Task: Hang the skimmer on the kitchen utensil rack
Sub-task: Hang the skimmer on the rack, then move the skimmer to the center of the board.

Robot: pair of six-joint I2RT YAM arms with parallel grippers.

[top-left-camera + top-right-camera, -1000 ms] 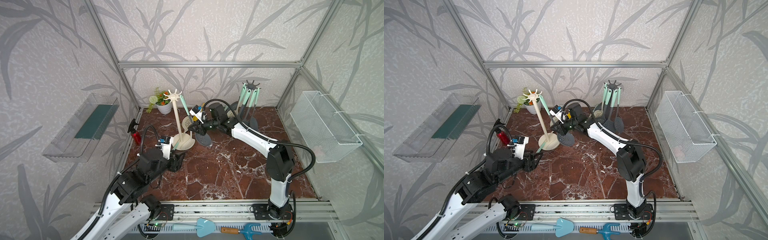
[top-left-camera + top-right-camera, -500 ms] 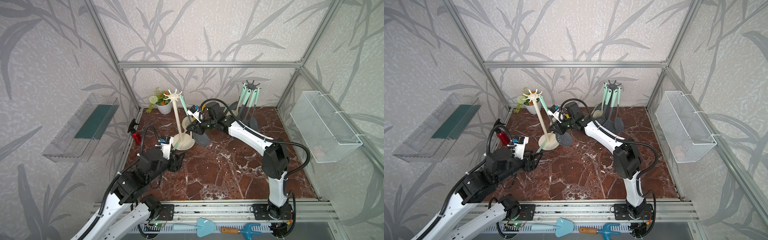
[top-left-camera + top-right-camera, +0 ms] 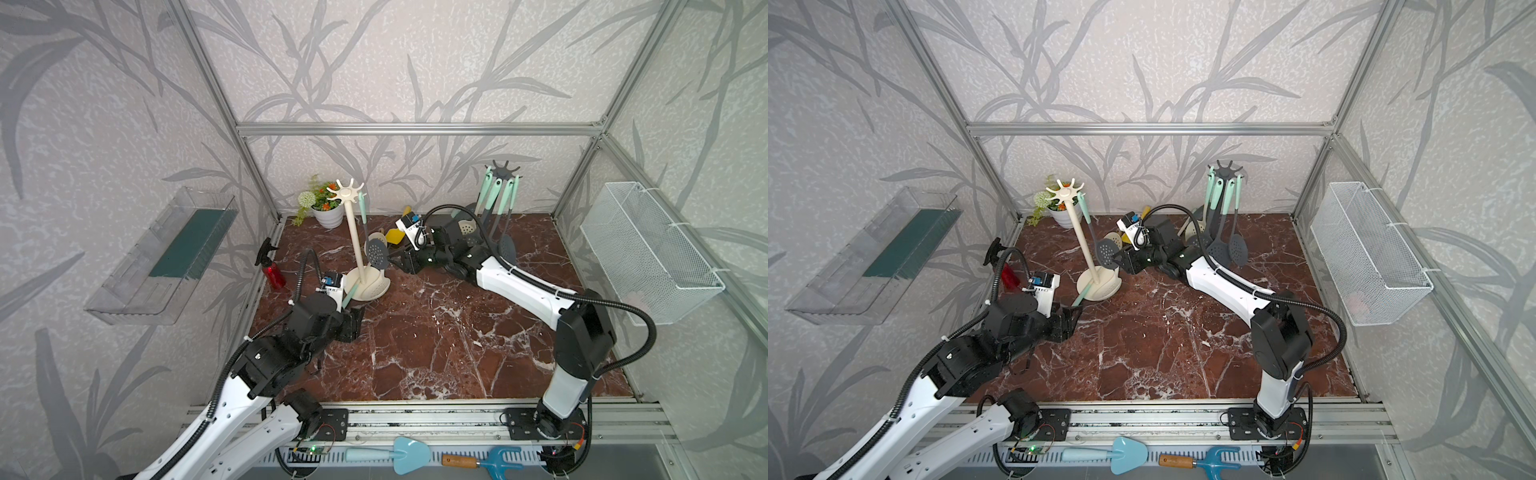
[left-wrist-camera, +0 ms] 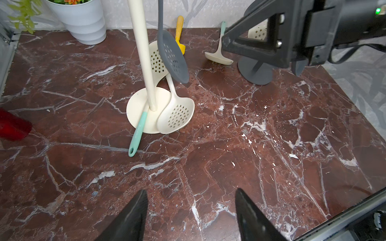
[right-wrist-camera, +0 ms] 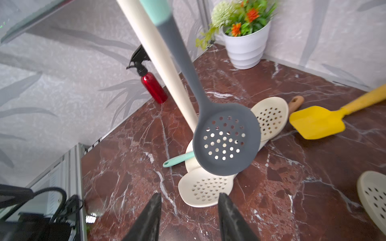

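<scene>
At the left of a top view the left gripper [image 3: 354, 319] is held well above the marble table [image 3: 415, 353]. Its jaws are spread wide with nothing between them, and it seems parked clear to give the other arm room. Just right of it stands the cream utensil rack [image 3: 354, 237]. The grey skimmer [image 3: 377, 254] dangles by its mint handle from a prong at the crown. Its head is beside the pole and seemingly off the floor, so the hook alone appears to carry it. A cream skimmer [image 3: 376, 284] lies against the rack's base. Right again, the right gripper [image 3: 398, 262] faces the grey head, close but apart. Its jaws are partly spread and empty, which suggests the hang is finished. Further right a dark rack [image 3: 503, 169] carries its own utensils.
</scene>
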